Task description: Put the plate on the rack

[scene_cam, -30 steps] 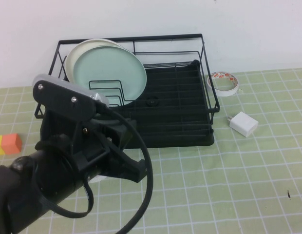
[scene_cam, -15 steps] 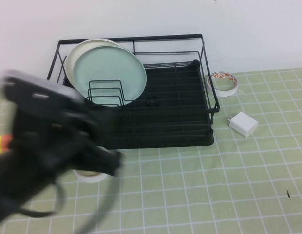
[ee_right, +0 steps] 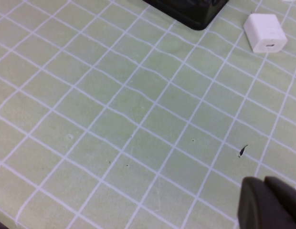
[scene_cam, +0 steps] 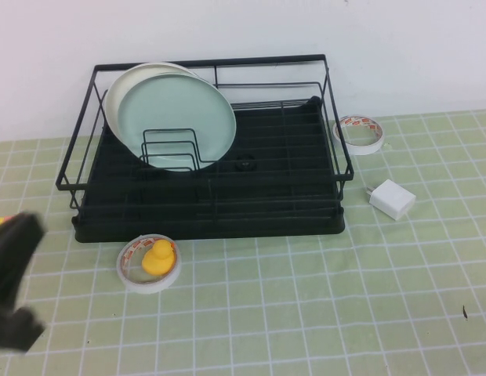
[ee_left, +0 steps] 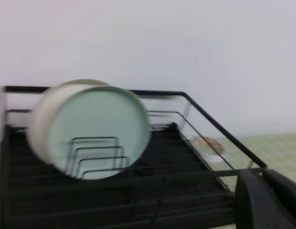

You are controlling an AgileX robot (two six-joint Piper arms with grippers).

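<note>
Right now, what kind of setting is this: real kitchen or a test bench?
Likely a lab test bench, not a kitchen: a green grid mat against a bare white wall, with the rack holding the plate amid unrelated props, a tape roll and a charger.

Left of the rack is packed, right side is wide open

The plate (scene_cam: 177, 116) stands in the rack (scene_cam: 212, 149) slots against a cream plate (scene_cam: 121, 82), blocking its left end; the rack's right half is bare. In front, a tape roll with a yellow duck (scene_cam: 150, 263) sits close; a white charger (scene_cam: 391, 197) and another tape roll (scene_cam: 359, 131) crowd the right. The left end effector (scene_cam: 12, 282) blurs at the table's (scene_cam: 321, 313) left edge; the right end effector (ee_right: 269, 202) hovers over open table.
</note>
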